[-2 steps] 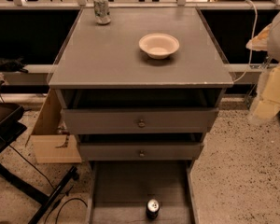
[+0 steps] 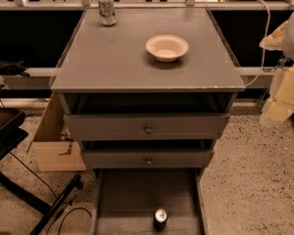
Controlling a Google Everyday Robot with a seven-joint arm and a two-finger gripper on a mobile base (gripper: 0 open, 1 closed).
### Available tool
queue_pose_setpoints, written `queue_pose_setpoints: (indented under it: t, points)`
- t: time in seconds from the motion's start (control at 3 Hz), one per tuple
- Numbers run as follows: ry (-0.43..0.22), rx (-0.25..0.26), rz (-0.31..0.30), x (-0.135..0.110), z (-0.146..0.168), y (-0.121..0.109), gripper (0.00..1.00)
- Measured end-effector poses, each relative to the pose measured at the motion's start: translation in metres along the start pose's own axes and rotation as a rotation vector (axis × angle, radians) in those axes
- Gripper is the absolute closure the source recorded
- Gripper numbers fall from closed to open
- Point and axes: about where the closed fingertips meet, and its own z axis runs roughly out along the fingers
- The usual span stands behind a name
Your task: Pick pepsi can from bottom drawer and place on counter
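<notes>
Pepsi can [image 2: 160, 218] stands upright near the front of the open bottom drawer [image 2: 132, 195]. The gripper [image 2: 279, 104] hangs well apart at the right edge, and it is wide open. You should approach from the front, clear of the upper drawers, and grasp mid-can. No lettering is legible.

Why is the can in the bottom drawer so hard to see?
In the camera view, the bottom drawer lies in dim shade, so the dark pepsi can shows mostly by its silver top; the counter is lit evenly, the bowl casting a soft shadow; the gripper, at the right edge beside the counter, looks pale and bright.
</notes>
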Motion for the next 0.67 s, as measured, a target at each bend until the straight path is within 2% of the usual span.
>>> queue_pose_setpoints:
  t: [0.33, 0.67]
  points:
    - [-0.088, -0.053, -0.011, 0.004, 0.039, 0.01, 0.0]
    - [-0.269, -0.156, 0.019, 0.021, 0.125, 0.045, 0.0]
